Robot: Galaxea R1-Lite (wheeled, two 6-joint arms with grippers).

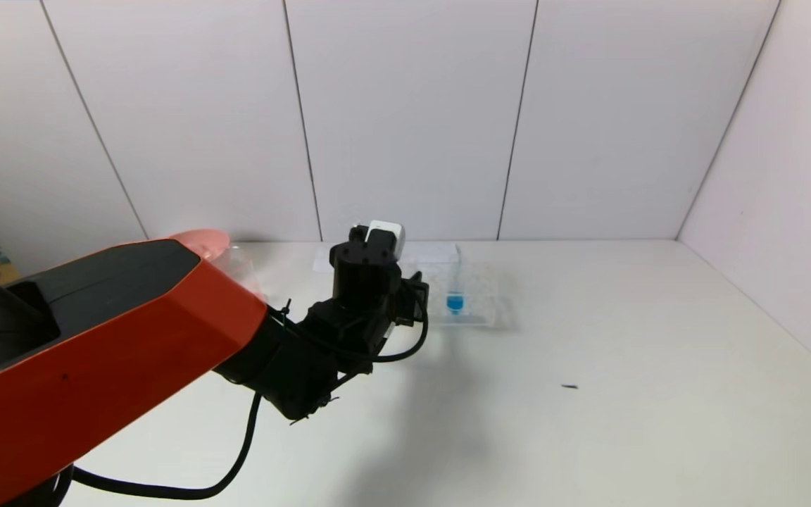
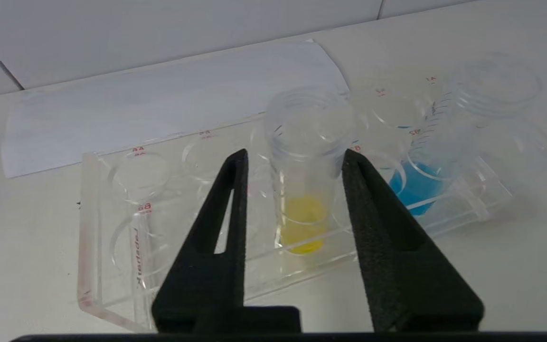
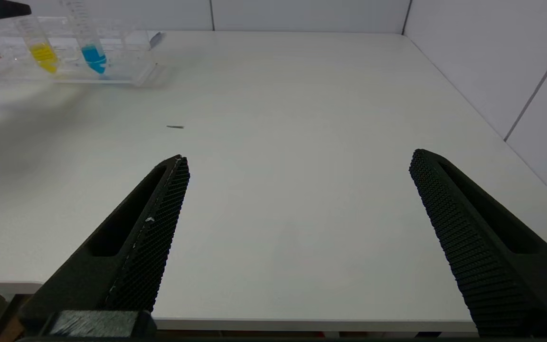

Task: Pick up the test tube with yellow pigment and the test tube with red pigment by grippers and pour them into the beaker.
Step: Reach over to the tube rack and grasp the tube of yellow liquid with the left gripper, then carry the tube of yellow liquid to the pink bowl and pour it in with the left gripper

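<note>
I have the left gripper (image 2: 292,159) at the clear tube rack (image 2: 112,266), far centre of the surface (image 1: 624,366). Jaws part open, straddling the yellow-pigment test tube (image 2: 304,190); right jaw touches its rim, left jaw stands apart. Nothing gripped yet. Risk: uneven closing could tilt the tube against its rack hole, or drag the light rack. The blue-liquid tube (image 2: 425,175) stands just right of it; a stray jaw could knock it. Right gripper (image 3: 297,190) idle, jaws wide, holding nothing, near right. Red tube not visible; beaker partly hidden behind my left arm.
</note>
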